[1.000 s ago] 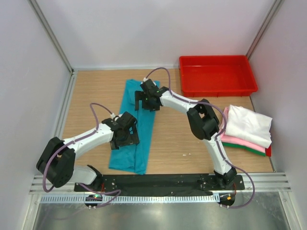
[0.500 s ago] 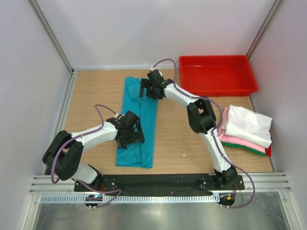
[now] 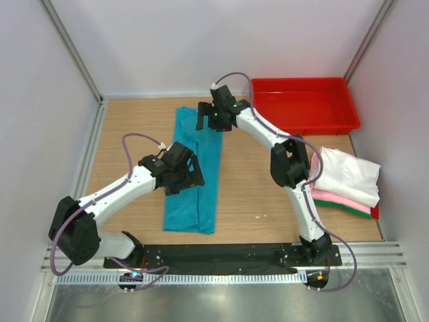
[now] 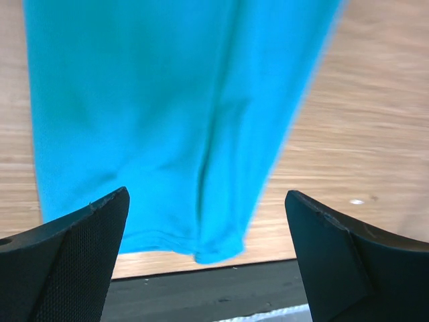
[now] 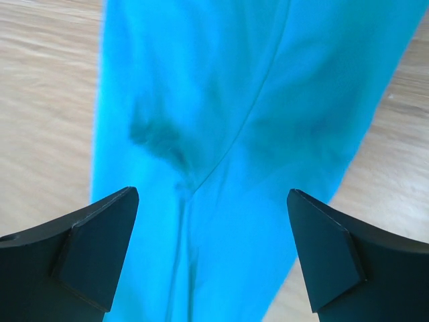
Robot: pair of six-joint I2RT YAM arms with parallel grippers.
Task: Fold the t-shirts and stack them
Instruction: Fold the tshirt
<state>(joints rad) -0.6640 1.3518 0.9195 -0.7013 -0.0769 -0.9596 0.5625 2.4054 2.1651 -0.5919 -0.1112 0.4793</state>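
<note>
No readable text, label, brand, number or sign anywhere in any view.

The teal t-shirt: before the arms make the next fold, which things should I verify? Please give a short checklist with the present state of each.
1. The left pincer is open and empty: ok.
2. The right pincer is open and empty: ok.
3. The teal t-shirt lies as one long strip on the table: ok.
4. The cloth is smooth: not ok; a wrinkle shows below the right pincer.
5. The folded stack at the right lies apart from the teal t-shirt: ok.
6. Whether either pincer touches the cloth: neither does.
</note>
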